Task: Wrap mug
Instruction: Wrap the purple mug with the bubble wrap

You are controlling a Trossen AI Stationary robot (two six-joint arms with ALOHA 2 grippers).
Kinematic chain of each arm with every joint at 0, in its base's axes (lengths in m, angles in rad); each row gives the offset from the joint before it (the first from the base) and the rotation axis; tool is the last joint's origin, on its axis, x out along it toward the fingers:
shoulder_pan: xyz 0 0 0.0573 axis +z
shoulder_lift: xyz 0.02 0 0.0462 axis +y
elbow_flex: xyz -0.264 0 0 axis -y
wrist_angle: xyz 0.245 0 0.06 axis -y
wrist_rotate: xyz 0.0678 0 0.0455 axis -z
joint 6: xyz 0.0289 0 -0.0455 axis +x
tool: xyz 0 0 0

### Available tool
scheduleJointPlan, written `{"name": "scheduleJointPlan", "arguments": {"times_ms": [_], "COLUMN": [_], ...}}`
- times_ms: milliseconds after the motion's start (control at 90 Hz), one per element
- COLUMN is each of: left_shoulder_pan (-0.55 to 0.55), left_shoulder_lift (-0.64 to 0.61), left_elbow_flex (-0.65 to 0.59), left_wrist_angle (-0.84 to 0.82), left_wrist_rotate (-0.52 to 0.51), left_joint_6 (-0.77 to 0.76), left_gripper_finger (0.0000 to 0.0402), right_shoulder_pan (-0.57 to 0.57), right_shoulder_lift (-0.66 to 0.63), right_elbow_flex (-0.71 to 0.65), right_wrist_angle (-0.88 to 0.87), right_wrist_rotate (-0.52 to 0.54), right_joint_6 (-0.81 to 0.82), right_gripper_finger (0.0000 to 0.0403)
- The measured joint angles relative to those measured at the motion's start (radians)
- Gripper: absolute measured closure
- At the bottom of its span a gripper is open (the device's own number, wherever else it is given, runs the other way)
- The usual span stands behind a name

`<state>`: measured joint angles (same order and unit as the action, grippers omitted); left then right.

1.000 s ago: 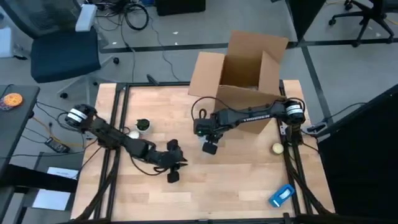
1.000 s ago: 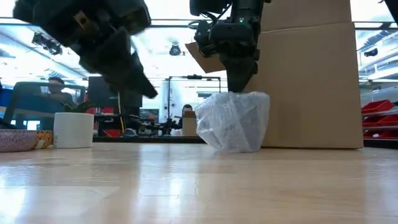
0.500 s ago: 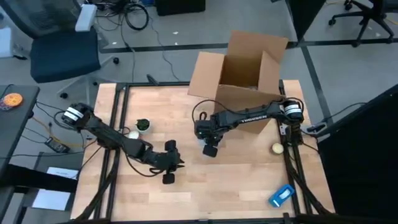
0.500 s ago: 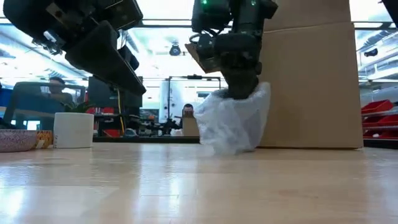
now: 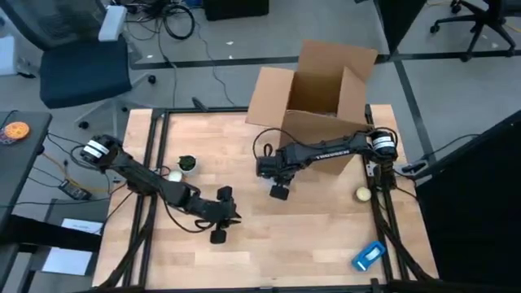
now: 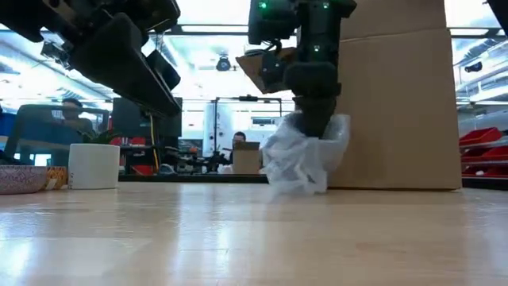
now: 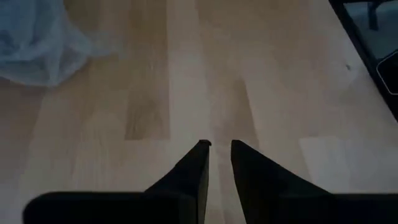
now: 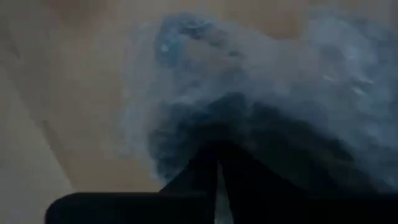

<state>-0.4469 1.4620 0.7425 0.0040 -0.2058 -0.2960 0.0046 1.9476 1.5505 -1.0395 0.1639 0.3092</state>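
A crumpled bundle of clear bubble wrap (image 6: 305,159) stands on the table in front of the cardboard box (image 6: 397,95). The mug is hidden; only wrap shows. My right gripper (image 6: 314,127) points down into the bundle's top, fingers shut; in the high view this gripper (image 5: 279,193) covers the bundle. My left gripper (image 5: 216,237) hovers over bare wood nearer the front edge, shut but for a slit, holding nothing. In the left wrist view my left gripper (image 7: 219,144) is well away from the wrap (image 7: 37,43). My right gripper comes from above, pointing down, and its shut fingers (image 8: 199,171) press into the top of the bundle (image 8: 249,118). The wrap bulges up around the fingertips (image 6: 337,131). The bundle's bottom rests on the table. Whether any wrap is caught between the fingers is hidden.
The open cardboard box (image 5: 317,89) stands at the far edge, just behind the bundle. A white cup (image 6: 94,165) and a small plant pot (image 5: 187,163) sit at the left. A pale ball (image 5: 363,194) and a blue item (image 5: 369,255) lie at the right.
My right gripper has come down from above the bundle into its top. The wrap's top has been pushed inward, and the bundle stands narrower and a little closer to the box. My left gripper has drawn back toward the table's near edge and risen.
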Motion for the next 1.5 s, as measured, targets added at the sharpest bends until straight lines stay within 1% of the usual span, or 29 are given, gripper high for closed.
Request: {"name": "scheduleJointPlan", "arguments": {"times_ms": [78, 300, 433, 500, 789, 911, 1067, 1122, 1167, 1278, 1433, 1500], "left_shoulder_pan": [0.0, 0.0, 0.0, 0.0, 0.0, 0.0, 0.0, 0.0, 0.0, 0.0, 0.0, 0.0], "left_shoulder_lift": [0.0, 0.0, 0.0, 0.0, 0.0, 0.0, 0.0, 0.0, 0.0, 0.0, 0.0, 0.0], "left_elbow_flex": [0.0, 0.0, 0.0, 0.0, 0.0, 0.0, 0.0, 0.0, 0.0, 0.0, 0.0, 0.0], "left_wrist_angle": [0.0, 0.0, -0.004, -0.007, -0.011, -0.012, -0.019, -0.027, -0.028, -0.025, -0.026, -0.025], "left_wrist_rotate": [0.0, 0.0, 0.0, 0.0, 0.001, 0.001, 0.001, 0.001, 0.001, 0.001, 0.001, 0.001], "left_joint_6": [0.003, 0.004, 0.004, 0.004, 0.027, 0.03, 0.03, 0.03, 0.03, 0.03, 0.03, 0.03], "left_gripper_finger": [0.0348, 0.0348, 0.0348, 0.0348, 0.0348, 0.0348, 0.0348, 0.0348, 0.0348, 0.0348, 0.0348, 0.0348], "right_shoulder_pan": [-0.007, -0.007, -0.009, -0.009, -0.009, -0.007, 0.007, 0.013, 0.018, 0.033, 0.041, 0.035], "right_shoulder_lift": [0.0, 0.0, -0.001, -0.003, -0.003, -0.003, -0.003, -0.003, -0.003, -0.003, -0.003, -0.003], "right_elbow_flex": [0.0, 0.001, -0.005, -0.005, -0.005, -0.005, -0.005, -0.005, -0.005, 0.008, 0.044, 0.047], "right_wrist_angle": [-0.004, 0.037, 0.089, 0.086, 0.086, 0.089, 0.087, 0.086, 0.084, 0.054, 0.021, 0.019], "right_wrist_rotate": [0.024, 0.157, 0.278, 0.309, 0.256, 0.202, 0.104, 0.089, 0.101, 0.175, 0.248, 0.259], "right_joint_6": [0.0, 0.013, 0.022, 0.026, 0.026, 0.031, 0.048, 0.054, 0.056, 0.056, 0.056, 0.056], "right_gripper_finger": [0.0403, 0.0403, 0.0403, 0.0403, 0.0403, 0.0403, 0.0403, 0.0403, 0.0403, 0.0403, 0.0403, 0.0403]}}
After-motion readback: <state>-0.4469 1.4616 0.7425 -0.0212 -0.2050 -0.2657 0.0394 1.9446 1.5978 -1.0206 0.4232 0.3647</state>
